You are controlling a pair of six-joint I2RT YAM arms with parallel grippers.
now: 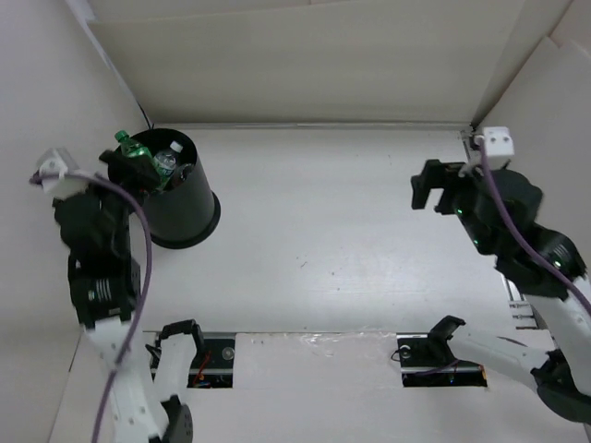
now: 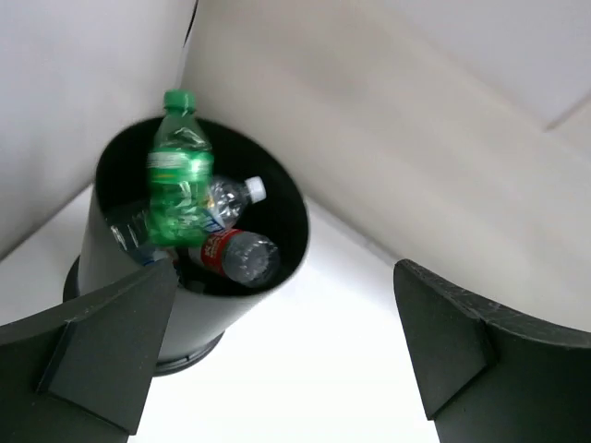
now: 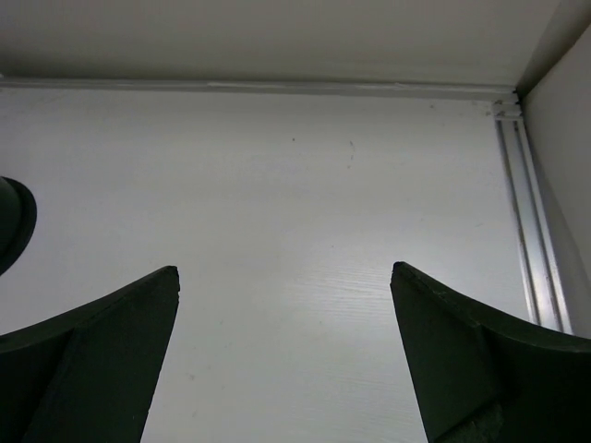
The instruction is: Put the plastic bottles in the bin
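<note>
- The white surface (image 1: 351,240) lay between pale walls (image 1: 305,65).
- The left fingers (image 2: 102,341) were spread wide and held nothing.
- Ahead of them, the green bottle (image 2: 178,185) stood cap-up in the bin (image 2: 222,318)'s mouth, above a red-labelled bottle (image 2: 231,257).
- The right fingers (image 3: 92,341) were spread too, well apart from the bin.

The green bottle (image 2: 178,175) is smeared by blur on my left wrist feed, so I can't read its label. Below it the bin (image 2: 235,309) wall hides most of the pile. I make out a red-labelled bottle (image 2: 231,256) and a white-capped bottle (image 2: 231,196), perhaps another at the left, too dark to count. On my right wrist feed the bin is cut off by the left edge.
</note>
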